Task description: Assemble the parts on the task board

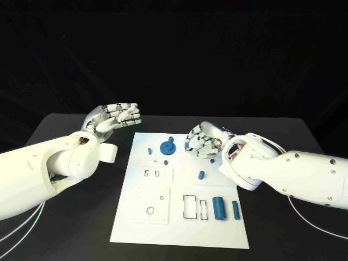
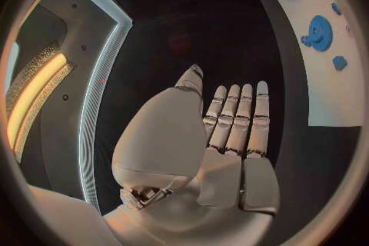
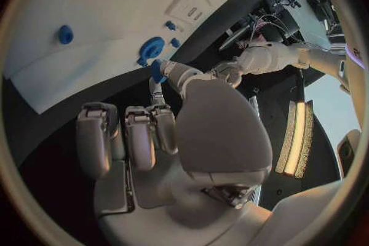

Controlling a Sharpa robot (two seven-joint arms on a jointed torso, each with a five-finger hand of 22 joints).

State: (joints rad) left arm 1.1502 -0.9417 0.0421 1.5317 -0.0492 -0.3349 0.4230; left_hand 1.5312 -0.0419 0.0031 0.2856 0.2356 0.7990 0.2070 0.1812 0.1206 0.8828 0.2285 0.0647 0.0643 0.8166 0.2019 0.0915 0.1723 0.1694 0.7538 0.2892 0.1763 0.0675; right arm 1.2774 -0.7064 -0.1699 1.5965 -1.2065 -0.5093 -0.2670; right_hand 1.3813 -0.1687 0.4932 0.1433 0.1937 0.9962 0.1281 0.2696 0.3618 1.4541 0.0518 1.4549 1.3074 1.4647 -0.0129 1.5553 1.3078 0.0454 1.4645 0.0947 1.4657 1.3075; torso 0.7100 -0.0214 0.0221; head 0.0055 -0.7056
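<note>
Keeping its silver many-fingered left hand [image 1: 115, 117] over the bare black table [image 1: 72, 130] left of the board, the robot holds nothing there; in the left wrist view the fingers [image 2: 238, 117] lie straight and side by side. On the flat white rectangular task board [image 1: 221, 228] a round blue gear-like part [image 1: 167, 147] sits near the far edge, with a blue cylinder [image 1: 218, 207] and a thinner blue rod [image 1: 236, 210] lying nearer the robot. Over the board's far right edge, the silver right hand [image 1: 203, 140] pinches a small blue block [image 3: 157, 70] at its fingertips. Judging by this, a part is being carried for placing; next comes lining it up with its slot. Beyond the table all is black backdrop
</note>
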